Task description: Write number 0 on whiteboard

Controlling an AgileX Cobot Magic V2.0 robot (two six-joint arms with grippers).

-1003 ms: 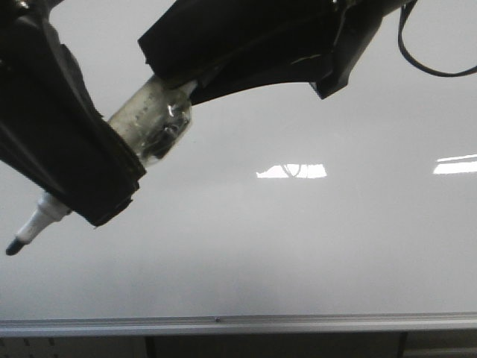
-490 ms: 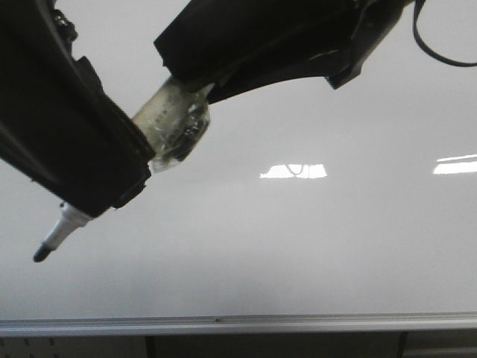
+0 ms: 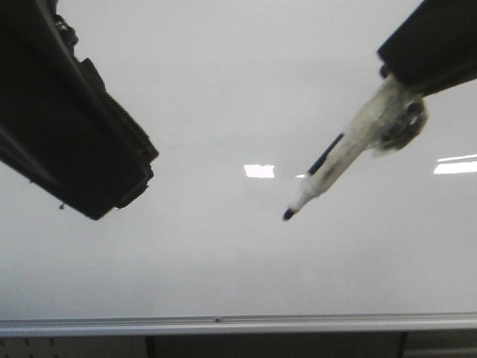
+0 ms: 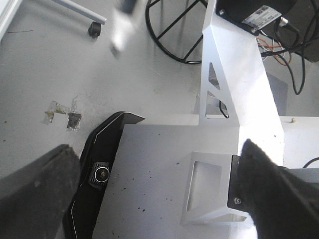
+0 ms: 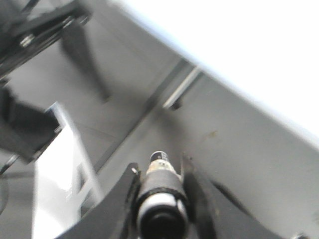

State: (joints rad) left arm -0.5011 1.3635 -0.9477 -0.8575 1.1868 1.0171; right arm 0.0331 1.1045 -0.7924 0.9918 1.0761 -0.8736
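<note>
The whiteboard (image 3: 223, 89) fills the front view, with its silver-grey rim (image 3: 223, 324) along the lower edge. No black line of a number 0 shows on it. My right gripper (image 5: 160, 186) is shut on a black-tipped marker (image 3: 328, 171) whose barrel is wrapped in clear tape. The marker slants down from the upper right, and its tip (image 3: 288, 215) is near the board's middle. I cannot tell whether the tip touches the board. My left gripper (image 4: 154, 199) is open and empty. One of its dark fingers (image 3: 89, 164) looms at the left of the front view.
Two bright light reflections (image 3: 258, 171) (image 3: 456, 165) lie on the board. The left wrist view shows the white robot frame (image 4: 234, 89), a small black camera mount (image 4: 99, 172), cables and the grey floor.
My right gripper has swung with the marker from the board's upper middle to the upper right, and the tip now points at the middle. The left gripper has stayed put.
</note>
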